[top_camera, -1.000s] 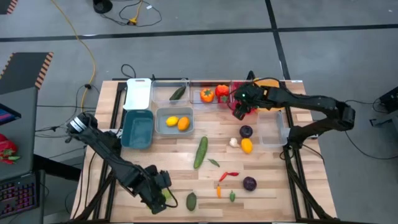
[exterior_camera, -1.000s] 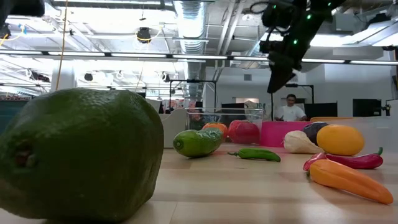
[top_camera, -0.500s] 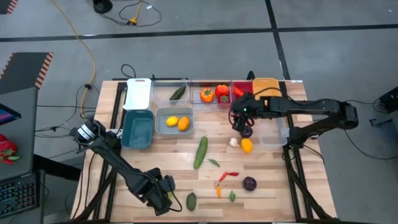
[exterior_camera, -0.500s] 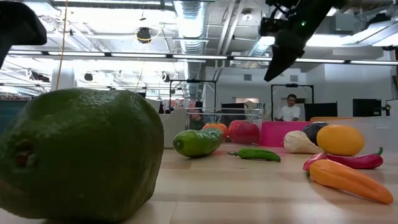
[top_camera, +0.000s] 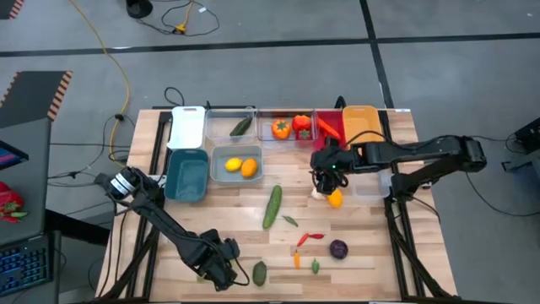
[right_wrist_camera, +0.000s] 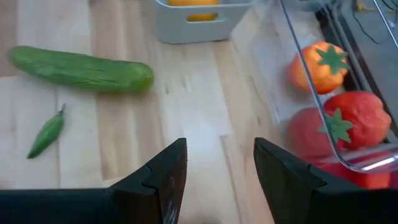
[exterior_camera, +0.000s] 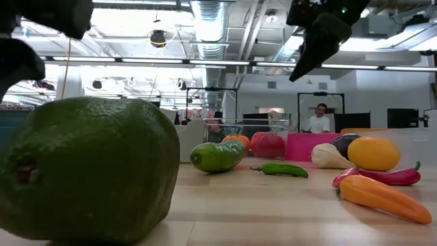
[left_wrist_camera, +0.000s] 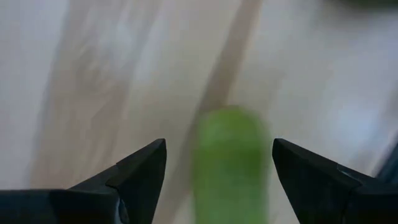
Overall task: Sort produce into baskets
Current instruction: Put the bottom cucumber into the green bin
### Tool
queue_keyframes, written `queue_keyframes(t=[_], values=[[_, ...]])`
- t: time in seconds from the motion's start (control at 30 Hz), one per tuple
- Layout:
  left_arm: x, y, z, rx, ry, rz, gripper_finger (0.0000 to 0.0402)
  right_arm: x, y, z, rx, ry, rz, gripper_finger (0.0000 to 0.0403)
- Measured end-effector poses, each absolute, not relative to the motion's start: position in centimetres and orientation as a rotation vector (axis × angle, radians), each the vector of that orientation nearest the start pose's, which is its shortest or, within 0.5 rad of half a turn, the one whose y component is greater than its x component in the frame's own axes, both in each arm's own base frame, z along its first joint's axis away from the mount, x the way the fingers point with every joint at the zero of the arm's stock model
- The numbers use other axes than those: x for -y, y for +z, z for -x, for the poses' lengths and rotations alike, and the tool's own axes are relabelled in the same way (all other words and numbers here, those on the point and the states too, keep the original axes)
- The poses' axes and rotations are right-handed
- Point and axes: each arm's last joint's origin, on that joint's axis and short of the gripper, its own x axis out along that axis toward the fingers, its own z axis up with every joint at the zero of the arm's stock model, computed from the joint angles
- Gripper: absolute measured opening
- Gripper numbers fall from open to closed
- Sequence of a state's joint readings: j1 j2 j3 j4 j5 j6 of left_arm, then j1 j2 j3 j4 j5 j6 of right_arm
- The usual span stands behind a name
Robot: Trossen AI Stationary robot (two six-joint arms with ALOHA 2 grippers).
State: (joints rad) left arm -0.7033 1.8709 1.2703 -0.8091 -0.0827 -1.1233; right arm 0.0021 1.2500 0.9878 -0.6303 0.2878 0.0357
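**Both claws open and empty over the counter**

Left claw (top_camera: 221,272) low at the counter's near edge, fingers (left_wrist_camera: 134,177) spread wide, gripping nothing. Between those fingers in the left wrist view, a blurred green piece (left_wrist_camera: 229,158) lying on the wood, not touched on either side. Just beside that claw in the high view, a dark green fruit (top_camera: 259,272), the same one looming large in the low view.

Right claw (top_camera: 327,173) over the right middle of the counter, fingers (right_wrist_camera: 165,171) parted, holding nothing. Directly by it, a yellow lemon (top_camera: 335,198) and white garlic (top_camera: 317,193); in the low view a purple ball (exterior_camera: 345,143) behind those two. Further toward the middle, a long cucumber (top_camera: 272,205) and a small green chilli (top_camera: 290,220). Nearer the front edge, a red chilli (top_camera: 312,239), a small carrot (top_camera: 296,258), another small green piece (top_camera: 315,266) and a second purple ball (top_camera: 338,249).

Along the far edge, a white basket (top_camera: 187,127), a clear basket (top_camera: 221,127) with one green piece inside, a second clear basket (top_camera: 268,118) with an orange pepper (top_camera: 280,129) and red pepper (top_camera: 301,123), then a red basket (top_camera: 335,121) and an orange basket (top_camera: 361,121). In front of those, a teal basket (top_camera: 186,176) and a grey-blue basket (top_camera: 216,169) with two yellow-orange fruits.
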Motion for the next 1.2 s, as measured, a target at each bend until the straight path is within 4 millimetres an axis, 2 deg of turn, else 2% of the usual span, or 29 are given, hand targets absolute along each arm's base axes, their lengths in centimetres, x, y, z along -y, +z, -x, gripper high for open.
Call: queue_keyframes(t=[0.27, 0.5, 0.7, 1.0, 1.2], values=[[22.5, 16.2, -27.2, -1.396, 0.267, 0.379, 0.0271, -0.6, 27.7, -25.2, -0.836, -0.232, 0.115, 0.0211], [22.5, 16.0, -27.3, -1.409, 0.256, 0.380, 0.0208, -1.0, 27.7, -25.2, -0.833, -0.217, 0.123, 0.0211], [21.7, 16.2, -28.0, -1.434, 0.240, 0.390, 0.0155, -1.0, 27.7, -25.2, -0.833, -0.217, 0.122, 0.0211], [18.4, 19.2, -32.1, -1.420, 0.027, 0.273, 0.0165, -1.0, 27.7, -25.2, -0.833, -0.217, 0.122, 0.0211], [14.8, 22.5, -33.5, -1.484, 0.032, 0.104, 0.0166, -1.0, 27.7, -25.2, -0.833, -0.217, 0.121, 0.0211]])
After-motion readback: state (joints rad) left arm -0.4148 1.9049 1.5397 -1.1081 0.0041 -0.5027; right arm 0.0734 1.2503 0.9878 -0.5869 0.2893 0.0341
